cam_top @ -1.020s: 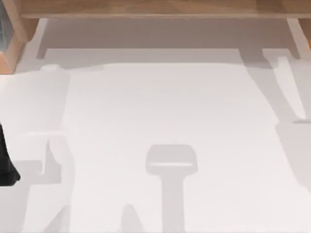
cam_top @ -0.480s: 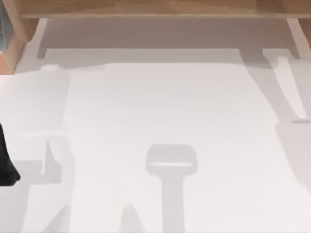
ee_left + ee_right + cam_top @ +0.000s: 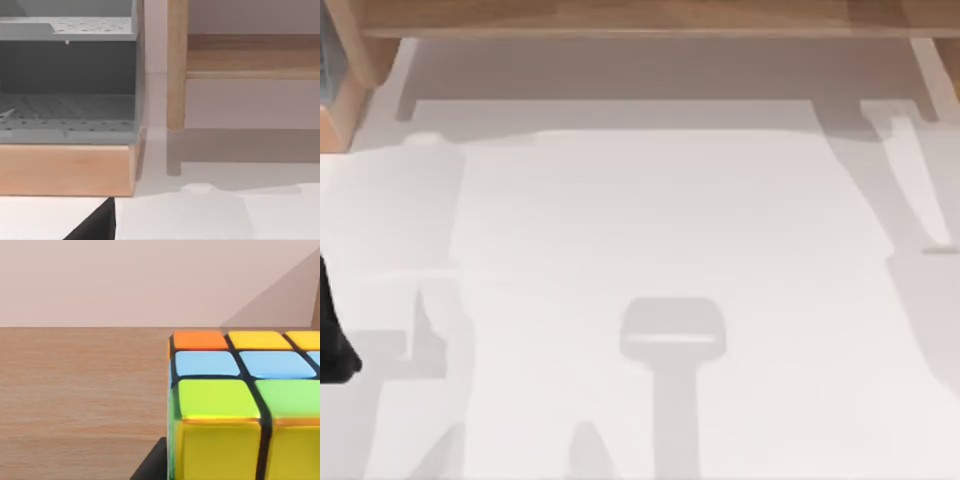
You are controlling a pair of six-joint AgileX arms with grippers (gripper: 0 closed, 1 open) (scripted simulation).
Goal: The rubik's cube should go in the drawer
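Cube first: the multicoloured rubik's cube with black seams (image 3: pixel 240 405) fills the near part of the right wrist view, sitting flat on a brown wood-grain surface (image 3: pixel 80 385). It has no long axis; its faces lie square to the camera, the top face showing a row of orange and yellow tiles, then light blue, then lime green, with yellow tiles on the near face. It is cut off by the frame edge, so its full outline and other faces cannot be read. A dark wedge (image 3: pixel 150 467) sits against its lower edge, too little of it in frame to say what it is. Whether the right gripper grips the cube, or how its fingers stand, I cannot tell.

The top view gives only the white tabletop (image 3: pixel 660 220) crossed by grey shadows, a light wooden frame (image 3: pixel 620 18) along 12 o'clock, and a black piece of the left arm (image 3: pixel 332 340) at 9 o'clock, cut by the edge.

The left wrist view looks at a grey perforated shelf unit on a wooden base (image 3: pixel 67 167), with a pale wooden post (image 3: pixel 176 65) just beside it. A black corner (image 3: pixel 97 227) pokes into frame; the left gripper's fingers are not readable, so cannot tell
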